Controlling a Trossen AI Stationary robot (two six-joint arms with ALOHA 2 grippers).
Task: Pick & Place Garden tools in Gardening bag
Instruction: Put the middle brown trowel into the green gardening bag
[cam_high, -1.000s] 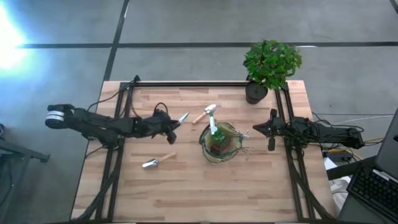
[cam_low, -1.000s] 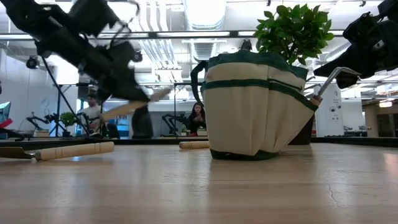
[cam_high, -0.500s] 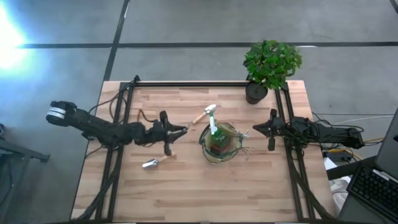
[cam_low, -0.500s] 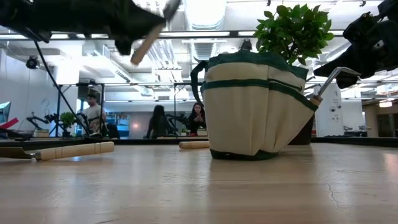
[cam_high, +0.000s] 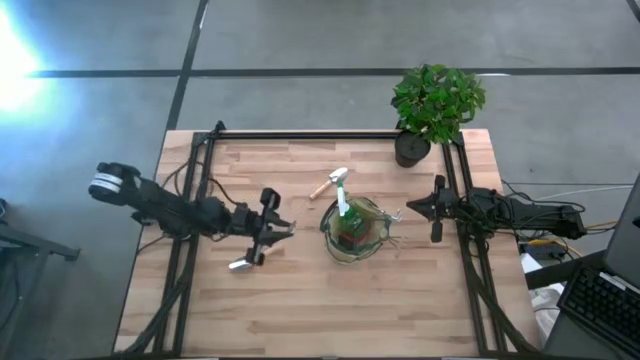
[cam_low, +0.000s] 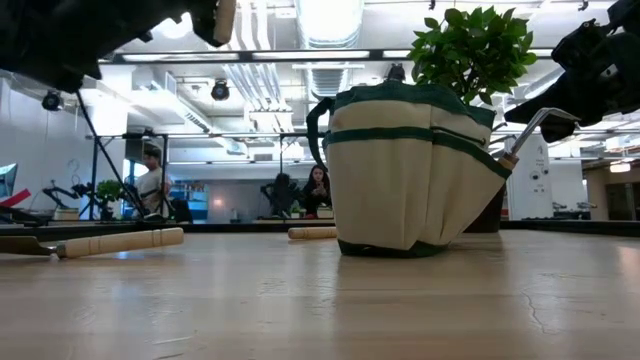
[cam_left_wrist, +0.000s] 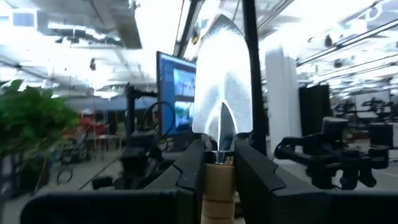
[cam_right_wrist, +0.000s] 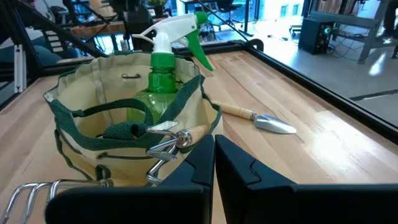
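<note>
My left gripper (cam_high: 278, 230) is up off the table, left of the gardening bag (cam_high: 355, 230), shut on a trowel whose silver blade (cam_left_wrist: 224, 81) stands beyond the fingertips. The bag stands on its base and holds a green spray bottle (cam_right_wrist: 165, 68) and a wooden-handled tool (cam_right_wrist: 177, 138). A second trowel (cam_high: 244, 262) lies flat under the left arm. A third trowel (cam_high: 330, 182) lies just beyond the bag. My right gripper (cam_high: 415, 211) waits shut to the bag's right, touching nothing. My left gripper pinches the trowel's wooden handle (cam_left_wrist: 217, 183) between its two fingers, right behind the blade's neck. The fingers slant upward and the blade rises past them, point up. The trowel is lifted clear of the table; its handle end (cam_low: 225, 15) shows at the low view's top.
A potted green plant (cam_high: 435, 100) stands at the table's far right corner. Black frame rails (cam_high: 190, 250) run along the left, right and far sides. Bare wood lies toward the near edge.
My left gripper has risen with the trowel and drifted toward the table's near edge, tipping from a downward slant to pointing upward. The trowel has swung with it, blade now up, and all but left the low view through the top. It stays shut.
</note>
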